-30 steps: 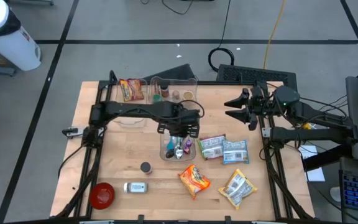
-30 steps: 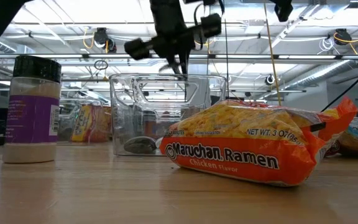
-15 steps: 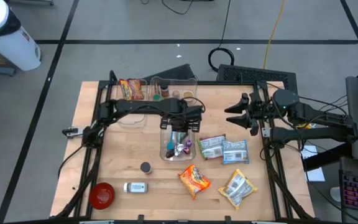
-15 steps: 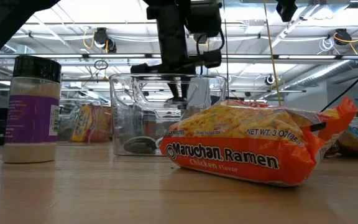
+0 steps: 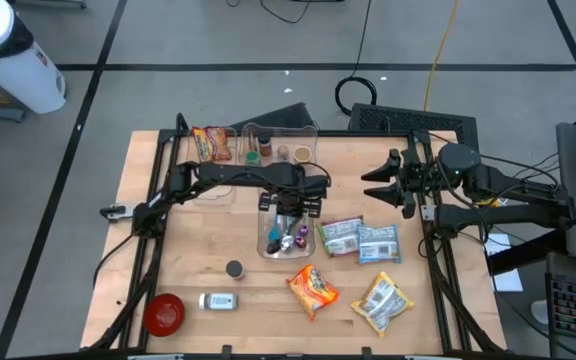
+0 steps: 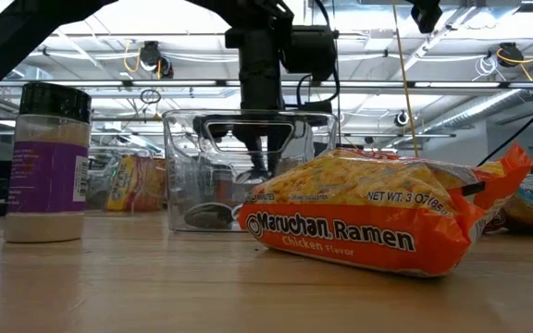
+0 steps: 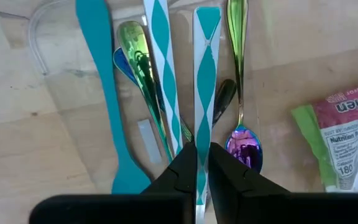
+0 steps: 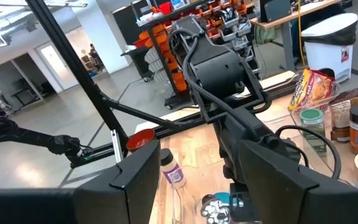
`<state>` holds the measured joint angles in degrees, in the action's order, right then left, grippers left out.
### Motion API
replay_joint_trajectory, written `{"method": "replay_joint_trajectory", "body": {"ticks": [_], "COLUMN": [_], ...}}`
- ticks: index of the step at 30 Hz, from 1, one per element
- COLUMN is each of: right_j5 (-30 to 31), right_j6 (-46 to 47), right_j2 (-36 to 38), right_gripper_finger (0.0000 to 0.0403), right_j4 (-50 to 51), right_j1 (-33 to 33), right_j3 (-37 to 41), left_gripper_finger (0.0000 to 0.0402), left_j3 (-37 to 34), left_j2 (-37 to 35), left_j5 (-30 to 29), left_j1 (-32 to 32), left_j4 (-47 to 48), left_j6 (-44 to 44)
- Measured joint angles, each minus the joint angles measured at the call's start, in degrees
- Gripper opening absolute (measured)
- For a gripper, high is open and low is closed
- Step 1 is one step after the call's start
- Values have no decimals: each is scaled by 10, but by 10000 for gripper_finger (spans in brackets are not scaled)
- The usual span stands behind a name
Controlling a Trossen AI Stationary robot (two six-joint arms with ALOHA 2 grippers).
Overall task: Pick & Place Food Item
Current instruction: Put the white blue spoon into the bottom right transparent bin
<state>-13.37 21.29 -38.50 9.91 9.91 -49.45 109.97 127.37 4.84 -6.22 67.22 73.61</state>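
A clear bin [image 5: 264, 240] [image 6: 183, 166] at mid-table holds several shiny spoons and teal-handled utensils. My left gripper [image 5: 288, 210] [image 6: 262, 168] [image 7: 202, 152] points down inside it, shut on a utensil with a teal-and-white diamond handle [image 7: 206, 68]. An orange ramen packet [image 5: 313, 288] [image 6: 378, 227] lies flat on the table near the bin, with a green and a light blue packet to the bin's right. My right gripper [image 5: 373, 180] [image 8: 204, 186] hovers open and level at the table's right, holding nothing. My left gripper pinches the diamond-patterned handle [image 7: 202, 163] between its two fingers. It comes from above, pointing down, with the handle running on below the fingertips into the bin. Whether the utensil's lower end rests on the bin floor cannot be told.
A yellow chip bag [image 5: 383, 302] lies near the front right. A spice jar [image 5: 218, 301] [image 6: 52, 162], a dark cap [image 5: 234, 268] and a red bowl [image 5: 164, 313] sit at the front left. A snack pack [image 5: 211, 143] and small jars [image 5: 268, 150] stand along the far edge.
My left gripper has come down from above the bin's rim into the bin, staying shut on the utensil, which has gone down with it among the other utensils.
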Motion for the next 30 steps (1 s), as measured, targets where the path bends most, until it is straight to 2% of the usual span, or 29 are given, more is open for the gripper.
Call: {"method": "replay_joint_trajectory", "body": {"ticks": [6, 12, 20, 30], "right_j5": [0, 0, 0, 14], "right_j6": [-9, 23, 67, 66], "right_j2": [1, 11, 44, 61], "right_gripper_finger": [210, 210, 210, 210], "right_j4": [-6, -33, -116, -128], "right_j1": [0, 0, 0, 0], "right_j3": [8, 52, 114, 120], "left_gripper_finger": [23, 24, 25, 26], "left_j3": [-5, -15, -17, -23], "left_j2": [1, 1, 1, 0], "left_j5": [-6, 4, 7, 13], "left_j1": [0, -2, -2, -3], "left_j4": [-1, -2, -2, -4], "left_j6": [-4, -11, -15, -22]}}
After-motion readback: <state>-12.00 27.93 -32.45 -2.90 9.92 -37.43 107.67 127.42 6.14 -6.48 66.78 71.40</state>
